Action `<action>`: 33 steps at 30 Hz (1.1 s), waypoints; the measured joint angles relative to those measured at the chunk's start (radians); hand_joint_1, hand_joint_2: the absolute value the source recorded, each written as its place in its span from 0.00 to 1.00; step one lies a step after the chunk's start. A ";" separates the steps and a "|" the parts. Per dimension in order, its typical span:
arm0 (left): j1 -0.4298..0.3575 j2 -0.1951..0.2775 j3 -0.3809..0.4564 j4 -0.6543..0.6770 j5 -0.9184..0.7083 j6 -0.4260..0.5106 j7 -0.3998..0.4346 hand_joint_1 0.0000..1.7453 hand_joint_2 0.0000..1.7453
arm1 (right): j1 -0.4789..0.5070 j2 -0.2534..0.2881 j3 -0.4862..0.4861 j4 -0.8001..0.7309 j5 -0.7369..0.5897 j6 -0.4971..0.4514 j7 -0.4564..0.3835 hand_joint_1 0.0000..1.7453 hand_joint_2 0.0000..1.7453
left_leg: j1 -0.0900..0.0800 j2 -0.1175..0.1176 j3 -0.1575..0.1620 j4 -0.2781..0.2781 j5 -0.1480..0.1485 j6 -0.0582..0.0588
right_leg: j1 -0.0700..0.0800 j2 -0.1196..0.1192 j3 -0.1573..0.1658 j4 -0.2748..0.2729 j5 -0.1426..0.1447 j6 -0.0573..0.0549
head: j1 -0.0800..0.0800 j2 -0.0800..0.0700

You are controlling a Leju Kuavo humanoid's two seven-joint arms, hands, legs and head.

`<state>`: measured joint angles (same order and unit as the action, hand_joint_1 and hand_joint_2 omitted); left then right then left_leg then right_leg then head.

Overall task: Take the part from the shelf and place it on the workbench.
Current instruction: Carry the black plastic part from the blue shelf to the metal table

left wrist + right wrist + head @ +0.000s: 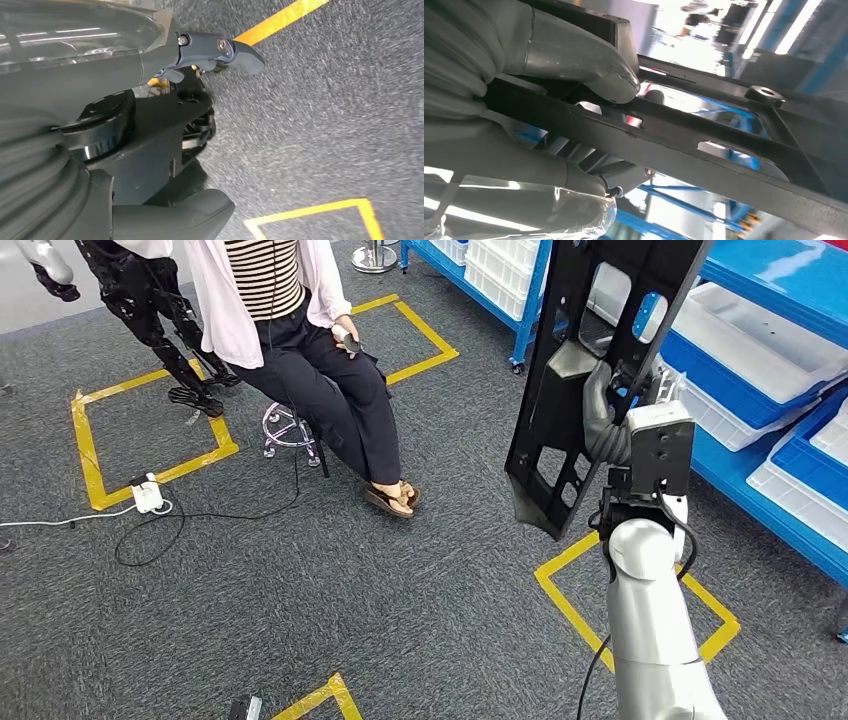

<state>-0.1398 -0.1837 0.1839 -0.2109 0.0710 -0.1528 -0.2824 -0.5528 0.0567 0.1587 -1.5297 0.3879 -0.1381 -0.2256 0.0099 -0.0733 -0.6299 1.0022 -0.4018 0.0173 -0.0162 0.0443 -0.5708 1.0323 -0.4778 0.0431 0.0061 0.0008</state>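
Note:
The part (pixel 560 390) is a long black plastic frame with cut-out openings. It hangs upright in the air, off the shelf and above the grey carpet. My right hand (pixel 612 425) grips one of its bars from the right side. In the right wrist view the grey thumb (pixel 589 65) presses on a black bar of the part (pixel 724 145), and the other fingers wrap it from the far side. My left hand (pixel 125 70) hangs over the carpet with its fingers apart and holds nothing.
A blue shelf (pixel 770 280) with white bins (pixel 750 350) stands close on the right. A person (pixel 300 350) sits on a stool ahead to the left. Yellow tape squares (pixel 575 600) mark the carpet. A power strip (pixel 148 495) with cables lies at left.

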 joint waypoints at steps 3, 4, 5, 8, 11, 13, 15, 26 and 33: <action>0.001 0.000 0.008 0.000 0.004 -0.004 0.000 0.00 1.00 | -0.025 -0.004 0.000 -0.004 0.001 0.000 0.007 1.00 1.00 | 0.004 -0.024 -0.008 -0.002 0.009 -0.017 | 0.003 0.000 0.015 -0.031 0.009 -0.006 | -0.001 0.000; 0.002 0.000 0.011 0.000 0.004 -0.004 -0.001 0.00 1.00 | -0.028 -0.004 0.000 -0.004 0.001 0.000 0.008 1.00 1.00 | 0.005 -0.021 -0.013 0.002 0.005 -0.021 | 0.001 -0.010 0.016 -0.034 0.012 -0.012 | -0.001 0.000; 0.002 0.000 0.013 0.000 0.004 -0.003 -0.002 0.00 1.00 | -0.031 -0.004 0.000 -0.005 0.002 0.000 0.009 1.00 1.00 | 0.004 -0.007 -0.023 0.018 -0.008 -0.025 | -0.002 -0.019 0.018 -0.037 0.016 -0.020 | -0.003 0.000; 0.000 0.001 0.016 0.000 -0.003 0.004 0.001 0.00 1.00 | -0.039 -0.006 0.002 -0.005 0.008 0.000 0.009 1.00 1.00 | 0.003 0.054 -0.098 0.185 -0.099 -0.032 | 0.002 -0.048 0.019 -0.041 0.019 -0.042 | -0.008 0.000; 0.001 0.001 0.019 0.000 -0.002 -0.001 0.001 0.00 1.00 | -0.047 -0.010 0.004 -0.002 0.010 0.000 0.009 1.00 1.00 | 0.003 0.069 -0.135 0.277 -0.119 -0.034 | 0.009 -0.077 0.018 -0.040 0.018 -0.045 | -0.008 0.000; 0.001 0.001 0.020 0.000 -0.004 -0.002 0.002 0.00 1.00 | -0.061 -0.012 0.007 0.000 0.010 0.000 0.011 1.00 1.00 | 0.004 0.088 -0.074 0.162 -0.059 -0.033 | 0.011 -0.092 0.019 -0.039 0.015 -0.046 | -0.008 0.000; -0.001 0.001 0.021 0.000 -0.002 -0.009 0.001 0.00 1.00 | -0.078 -0.013 0.012 0.001 0.010 0.000 0.014 1.00 1.00 | -0.002 0.117 -0.011 0.045 -0.022 -0.028 | 0.019 -0.104 0.015 -0.035 0.012 -0.043 | -0.008 0.000; -0.006 -0.001 0.020 0.000 -0.018 -0.001 0.014 0.00 1.00 | -0.089 -0.028 0.024 0.004 0.013 0.000 0.019 1.00 1.00 | -0.003 0.070 0.004 -0.007 -0.002 0.014 | 0.016 -0.058 -0.072 0.142 -0.077 -0.034 | -0.004 0.000; -0.005 -0.001 0.020 0.000 -0.013 -0.004 0.015 0.00 1.00 | -0.085 -0.036 0.026 0.011 0.013 0.000 0.020 1.00 1.00 | 0.000 -0.001 -0.005 -0.004 0.005 0.003 | 0.003 -0.021 -0.046 0.065 -0.013 -0.003 | -0.005 0.000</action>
<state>-0.1448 -0.1850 0.2041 -0.2106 0.0577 -0.1570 -0.2677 -0.6382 0.0203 0.1851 -1.5188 0.4006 -0.1383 -0.2055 0.0098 -0.0740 -0.6346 0.9981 -0.3963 0.0204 -0.0129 0.0230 -0.6171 1.0977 -0.4908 0.0401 0.0014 0.0008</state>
